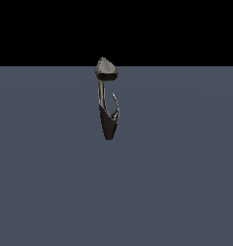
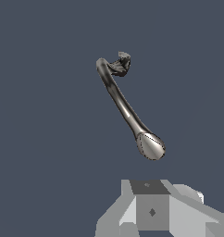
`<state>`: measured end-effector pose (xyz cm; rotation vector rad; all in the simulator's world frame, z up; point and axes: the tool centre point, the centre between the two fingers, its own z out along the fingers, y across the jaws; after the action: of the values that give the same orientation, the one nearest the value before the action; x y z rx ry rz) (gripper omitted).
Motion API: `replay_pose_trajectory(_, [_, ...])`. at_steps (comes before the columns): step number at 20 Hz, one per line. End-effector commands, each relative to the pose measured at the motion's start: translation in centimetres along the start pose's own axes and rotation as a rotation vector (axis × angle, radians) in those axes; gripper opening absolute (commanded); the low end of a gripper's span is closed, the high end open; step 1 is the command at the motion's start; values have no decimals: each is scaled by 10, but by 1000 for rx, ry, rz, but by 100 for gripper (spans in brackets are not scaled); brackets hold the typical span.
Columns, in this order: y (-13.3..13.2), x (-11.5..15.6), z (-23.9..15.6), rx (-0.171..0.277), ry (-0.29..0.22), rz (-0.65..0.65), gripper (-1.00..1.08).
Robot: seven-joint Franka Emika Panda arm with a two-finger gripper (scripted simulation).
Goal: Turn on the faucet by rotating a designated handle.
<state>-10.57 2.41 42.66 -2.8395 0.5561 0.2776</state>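
Observation:
The faucet (image 1: 108,122) stands in the middle of the exterior view: a dark tapered body, a thin stem and a grey cone-shaped cap (image 1: 106,67) on top. The handle (image 1: 115,103), a thin curved prong, branches off the body toward the exterior view's right. In the wrist view the faucet's stem (image 2: 121,99) runs from the cap (image 2: 151,146) to the dark body end (image 2: 120,64); the handle cannot be told apart from the body there. Grey and white parts of my gripper (image 2: 151,206) show at the picture's edge, apart from the cap. How the jaws stand is not clear. The gripper is out of the exterior view.
A flat blue-grey floor (image 1: 51,182) spreads around the faucet, with a black background behind it. No other objects show.

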Motion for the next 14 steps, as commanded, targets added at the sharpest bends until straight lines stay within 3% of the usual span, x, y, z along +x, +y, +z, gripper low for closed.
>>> replay_pose_trajectory(1, [-6, 18, 9, 30, -26, 62, -100])
replay_pose_trajectory(14, [-25, 111, 71, 169, -169, 397, -100])
